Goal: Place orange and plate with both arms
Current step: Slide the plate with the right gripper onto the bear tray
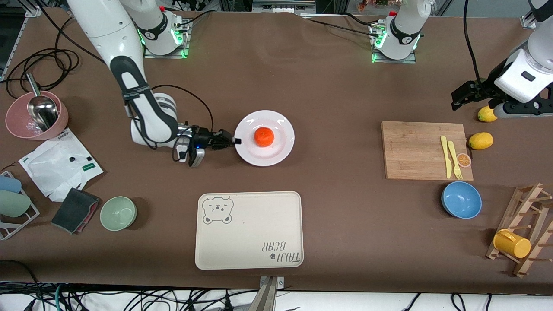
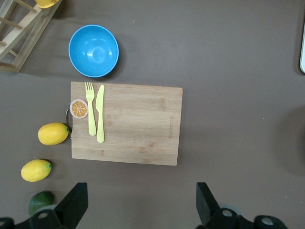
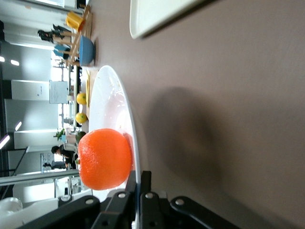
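The orange (image 1: 263, 136) sits in the middle of the white plate (image 1: 281, 149), which is held up over the brown table between the two arms' ends. My right gripper (image 1: 235, 140) lies low at the plate's rim on the side toward the right arm's end, shut on the rim. In the right wrist view its two fingers (image 3: 145, 183) pinch the thin white plate (image 3: 107, 100) edge, with the orange (image 3: 105, 159) just past them. My left gripper (image 2: 138, 202) hangs open and holds nothing, over bare table beside the cutting board (image 2: 138, 124) at the left arm's end.
A cream bear tray (image 1: 255, 216) lies nearer the front camera than the plate. The cutting board (image 1: 414, 151) carries a yellow fork, a knife and an orange slice. Two lemons (image 1: 481, 140), a blue bowl (image 1: 461, 199), a wooden rack, a green bowl (image 1: 118, 212) and a pink bowl (image 1: 26, 125) ring the table.
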You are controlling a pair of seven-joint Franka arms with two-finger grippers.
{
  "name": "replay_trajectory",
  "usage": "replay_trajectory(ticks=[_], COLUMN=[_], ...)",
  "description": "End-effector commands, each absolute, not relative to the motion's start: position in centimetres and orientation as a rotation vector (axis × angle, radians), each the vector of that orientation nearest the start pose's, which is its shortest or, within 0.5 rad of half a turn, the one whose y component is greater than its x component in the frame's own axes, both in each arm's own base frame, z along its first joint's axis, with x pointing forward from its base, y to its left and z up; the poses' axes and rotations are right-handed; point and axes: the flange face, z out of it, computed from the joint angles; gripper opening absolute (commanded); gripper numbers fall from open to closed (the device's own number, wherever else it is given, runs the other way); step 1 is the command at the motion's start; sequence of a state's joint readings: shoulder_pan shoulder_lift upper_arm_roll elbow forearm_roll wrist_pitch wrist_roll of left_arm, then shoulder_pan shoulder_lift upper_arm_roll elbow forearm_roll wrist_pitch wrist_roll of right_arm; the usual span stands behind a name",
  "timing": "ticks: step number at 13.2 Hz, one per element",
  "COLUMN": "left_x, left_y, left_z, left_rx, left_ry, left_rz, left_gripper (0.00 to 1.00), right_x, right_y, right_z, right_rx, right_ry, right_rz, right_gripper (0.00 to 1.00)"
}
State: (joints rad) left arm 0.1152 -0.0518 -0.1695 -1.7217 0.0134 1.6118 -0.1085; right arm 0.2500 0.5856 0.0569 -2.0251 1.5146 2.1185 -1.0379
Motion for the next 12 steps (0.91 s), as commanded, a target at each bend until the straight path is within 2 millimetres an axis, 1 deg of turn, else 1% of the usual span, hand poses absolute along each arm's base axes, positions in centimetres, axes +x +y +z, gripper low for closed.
replay_trajectory(ticks=[1, 3, 4, 6, 8, 9, 11, 12], left_x=[54.0, 54.0, 54.0, 54.1, 54.0, 54.0, 54.0, 54.0], left_y=[-3.1, -3.2, -3.2, -3.2, -3.2, -3.2, -3.2, -3.2], left_z=[59.1, 59.0, 59.1, 59.0, 59.1, 59.1, 59.1, 59.1], left_rx=[-3.136, -3.137, -3.137, -3.137, -3.136, -3.137, -3.137, -3.137], left_ry=[-0.049, -0.047, -0.047, -0.047, -0.047, -0.047, -0.047, -0.047], left_rz=[0.099, 0.102, 0.097, 0.099, 0.099, 0.097, 0.097, 0.097], left_gripper=[1.0, 1.0, 1.0, 1.0, 1.0, 1.0, 1.0, 1.0], right_x=[57.5, 61.2, 63.0, 66.0, 68.4, 70.0, 72.4, 73.2], right_y=[20.9, 20.1, 19.4, 18.6, 17.8, 17.2, 17.0, 17.0], right_z=[18.8, 20.8, 20.8, 20.0, 18.3, 17.7, 16.9, 16.6], right_rx=[-2.003, -2.0, -2.003, -2.008, -2.019, -2.028, -2.041, -2.049], right_ry=[-0.04, 0.003, 0.015, 0.043, 0.083, 0.102, 0.154, 0.189], right_rz=[-0.061, -0.115, -0.141, -0.168, -0.18, -0.2, -0.23, -0.24], right_gripper=[0.0, 0.0, 0.0, 0.0, 0.0, 0.0, 0.0, 0.0])
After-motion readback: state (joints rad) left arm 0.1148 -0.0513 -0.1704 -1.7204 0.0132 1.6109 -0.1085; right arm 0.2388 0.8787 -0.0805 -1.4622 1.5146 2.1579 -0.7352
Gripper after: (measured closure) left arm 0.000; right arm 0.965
